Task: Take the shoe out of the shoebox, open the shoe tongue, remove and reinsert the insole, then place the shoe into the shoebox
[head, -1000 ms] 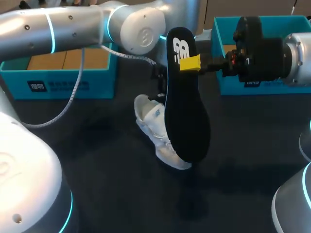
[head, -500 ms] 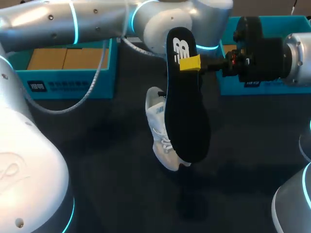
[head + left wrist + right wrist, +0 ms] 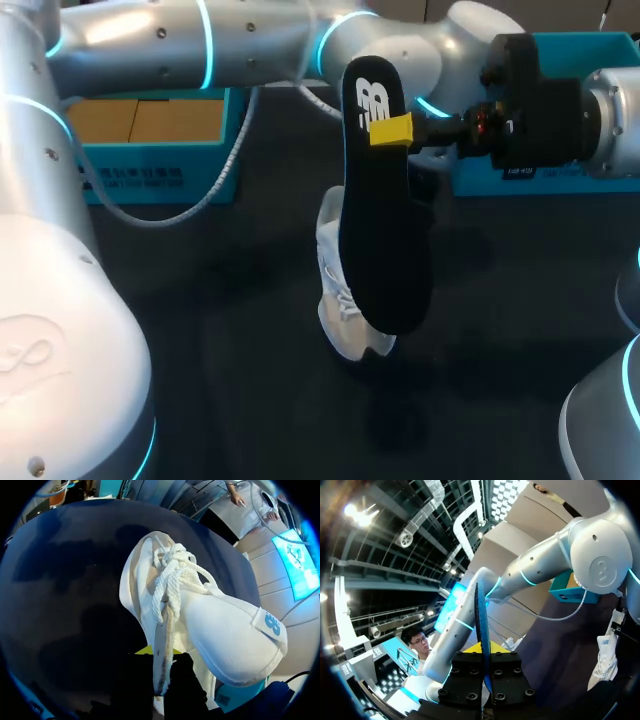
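My right gripper (image 3: 392,131) comes in from the right and is shut on the heel end of a black insole (image 3: 385,230), which hangs down over the table's middle. In the right wrist view the insole (image 3: 481,615) stands edge-on between the yellow tips of the right gripper (image 3: 485,652). A white laced shoe (image 3: 340,300) hangs toe down just behind the insole. My left arm (image 3: 250,40) reaches in past the middle, its gripper hidden behind the insole in the head view. In the left wrist view my left gripper (image 3: 161,655) is shut on the rim of the shoe (image 3: 200,615) beside the laces.
A teal shoebox (image 3: 150,170) stands at the back left of the dark table. A second teal box (image 3: 470,60) sits at the back right, behind my right gripper. The shoe (image 3: 606,660) also shows beside my left arm (image 3: 545,565) in the right wrist view.
My left arm has swung to the right, carrying the shoe rightwards until it hangs more behind the insole. The right arm and the insole have kept still.
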Available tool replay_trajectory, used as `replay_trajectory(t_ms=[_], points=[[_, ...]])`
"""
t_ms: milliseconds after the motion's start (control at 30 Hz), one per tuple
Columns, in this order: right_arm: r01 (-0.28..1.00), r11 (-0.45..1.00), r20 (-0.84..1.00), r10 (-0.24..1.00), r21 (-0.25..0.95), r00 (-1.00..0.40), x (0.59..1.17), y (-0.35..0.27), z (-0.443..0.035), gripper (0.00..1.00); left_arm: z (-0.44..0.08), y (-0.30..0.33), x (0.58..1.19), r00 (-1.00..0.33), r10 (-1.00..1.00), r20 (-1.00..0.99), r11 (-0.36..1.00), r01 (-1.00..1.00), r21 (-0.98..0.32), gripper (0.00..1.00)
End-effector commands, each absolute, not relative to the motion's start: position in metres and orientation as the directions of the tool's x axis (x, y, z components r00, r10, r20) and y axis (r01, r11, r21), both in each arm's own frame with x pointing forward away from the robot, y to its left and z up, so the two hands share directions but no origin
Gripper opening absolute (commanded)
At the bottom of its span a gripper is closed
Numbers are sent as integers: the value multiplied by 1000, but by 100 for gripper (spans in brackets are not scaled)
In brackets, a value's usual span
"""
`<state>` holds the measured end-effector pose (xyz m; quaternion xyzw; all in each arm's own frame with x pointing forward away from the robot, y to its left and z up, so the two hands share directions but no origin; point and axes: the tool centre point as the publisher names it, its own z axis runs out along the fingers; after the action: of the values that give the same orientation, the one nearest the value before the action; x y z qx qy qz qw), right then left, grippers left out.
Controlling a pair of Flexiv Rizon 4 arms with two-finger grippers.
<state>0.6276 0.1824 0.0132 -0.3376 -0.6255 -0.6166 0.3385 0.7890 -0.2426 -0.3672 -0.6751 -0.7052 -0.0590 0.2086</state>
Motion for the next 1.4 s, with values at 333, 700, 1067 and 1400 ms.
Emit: replay_trajectory(t_ms=[333, 700, 1067, 1400], points=[[841, 12, 841, 8, 542, -542, 628, 185, 13, 0, -389, -245, 784, 31, 898, 440, 79, 970, -231, 0], [841, 12, 841, 8, 542, -542, 628, 185, 13, 0, -389, -246, 781, 49, 902, 429, 69, 965, -255, 100], [841, 12, 841, 8, 542, -542, 628, 185, 13, 0, -349, -252, 798, -30, 943, 332, 97, 978, -186, 100], [852, -53, 854, 53, 520, -518, 637, 177, 8, 0, -324, -254, 811, -93, 982, 163, 125, 973, -196, 100]])
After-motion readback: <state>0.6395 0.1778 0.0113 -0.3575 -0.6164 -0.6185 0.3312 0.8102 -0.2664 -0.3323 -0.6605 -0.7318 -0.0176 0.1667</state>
